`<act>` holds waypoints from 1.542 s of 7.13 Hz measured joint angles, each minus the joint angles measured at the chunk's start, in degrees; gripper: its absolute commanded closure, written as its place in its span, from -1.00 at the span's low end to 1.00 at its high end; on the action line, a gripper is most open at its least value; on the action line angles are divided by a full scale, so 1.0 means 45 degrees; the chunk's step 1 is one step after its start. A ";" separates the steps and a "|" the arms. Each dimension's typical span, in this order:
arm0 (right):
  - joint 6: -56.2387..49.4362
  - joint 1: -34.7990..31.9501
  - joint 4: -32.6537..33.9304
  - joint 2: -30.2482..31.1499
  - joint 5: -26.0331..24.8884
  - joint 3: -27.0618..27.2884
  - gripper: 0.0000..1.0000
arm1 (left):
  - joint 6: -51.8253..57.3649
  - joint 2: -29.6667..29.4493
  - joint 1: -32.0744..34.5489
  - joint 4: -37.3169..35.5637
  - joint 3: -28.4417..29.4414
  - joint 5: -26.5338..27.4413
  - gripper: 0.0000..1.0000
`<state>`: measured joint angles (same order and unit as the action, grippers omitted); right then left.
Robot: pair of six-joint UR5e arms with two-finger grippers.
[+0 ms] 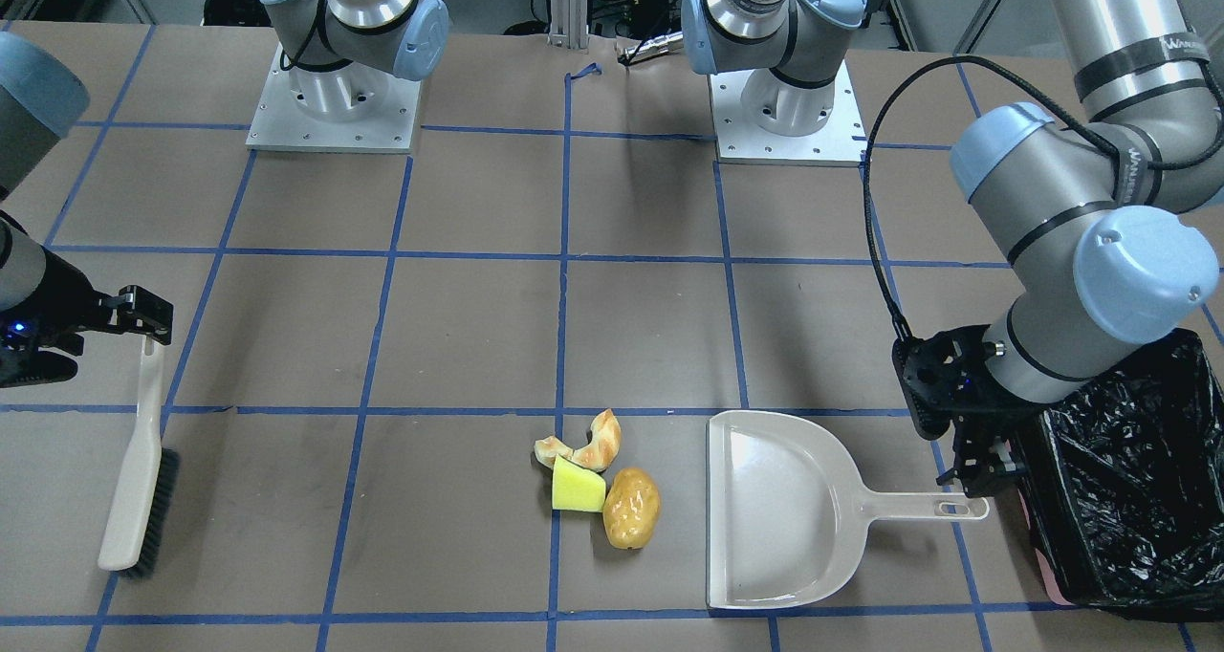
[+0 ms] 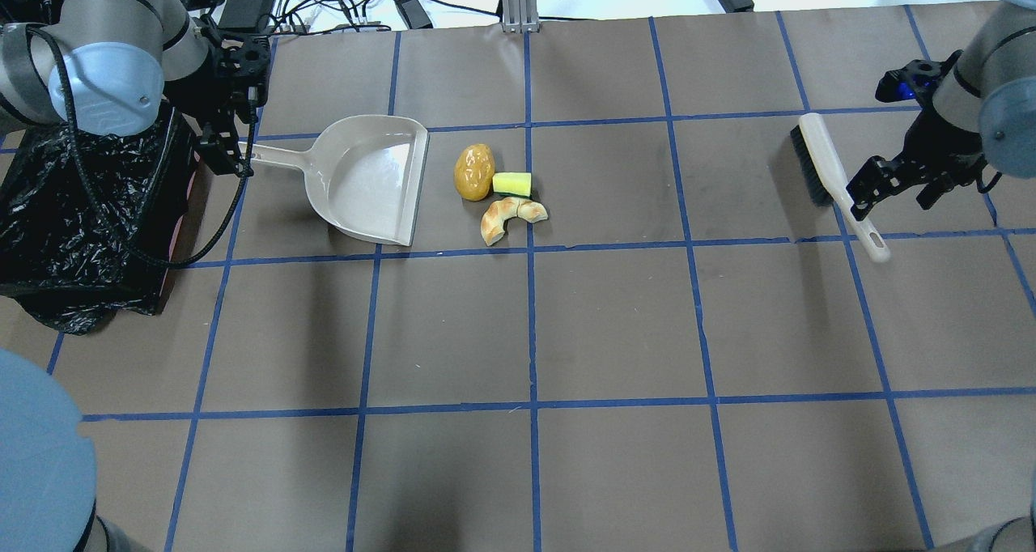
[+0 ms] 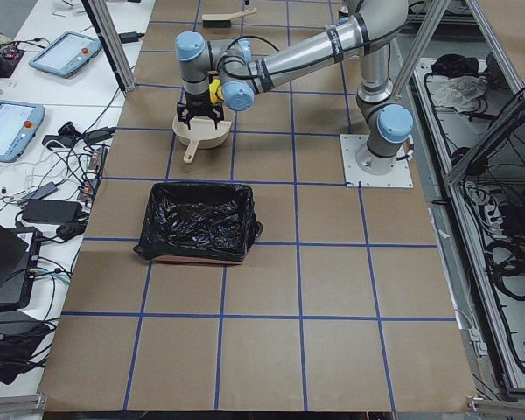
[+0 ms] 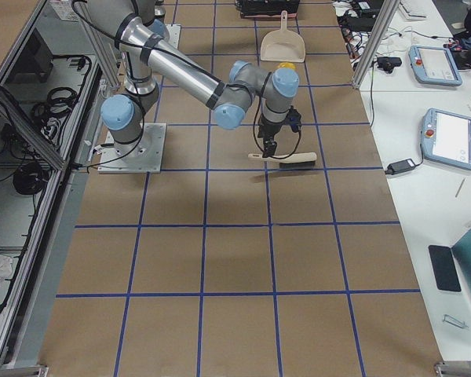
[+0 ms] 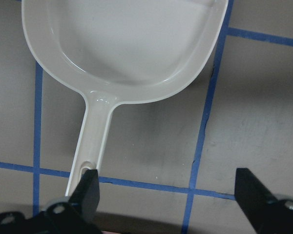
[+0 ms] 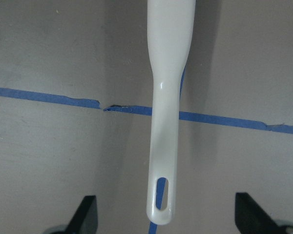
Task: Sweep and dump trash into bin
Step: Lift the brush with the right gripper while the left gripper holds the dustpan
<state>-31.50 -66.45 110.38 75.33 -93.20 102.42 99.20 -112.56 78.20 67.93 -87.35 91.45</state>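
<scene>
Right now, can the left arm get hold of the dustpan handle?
Probably yes. The left gripper hangs open at the end of the dustpan handle, nothing lies between them, though the handle sits off-centre, by one finger.

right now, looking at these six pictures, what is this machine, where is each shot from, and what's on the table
It is a robot with two jointed metal arms bolted to a brown table marked with blue tape. Four pictures come from fixed cameras: one facing the robot, one over its shoulders, one at each table end. Two come from cameras on the wrists. On the table lie a curved tan crust, a yellow sponge wedge and a glossy golden-brown potato-like lump, beside a beige plastic dustpan. A box lined with a black plastic bag stands near the dustpan's handle. The left gripper hangs open over that handle's end. The right gripper hangs open over the handle of a beige brush with black bristles. Nothing is held.
</scene>
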 measured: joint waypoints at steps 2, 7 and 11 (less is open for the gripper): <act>0.0018 0.0000 0.0170 -0.0552 -0.0026 0.0100 -0.99 | 0.1335 -0.0792 -0.0493 -0.0620 0.0303 0.0052 -0.91; 0.0065 0.0000 0.0435 -0.1240 -0.0029 0.0110 -0.64 | 0.1230 -0.1663 -0.0902 -0.1291 0.0341 -0.0051 -0.91; 0.0071 0.0000 0.0420 -0.1306 -0.0049 0.0123 0.29 | 0.1145 -0.1988 -0.0749 -0.1554 0.0395 -0.0065 -0.90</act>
<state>-31.18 -66.45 112.26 69.46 -93.43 102.98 104.35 -121.51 74.83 60.94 -85.57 91.15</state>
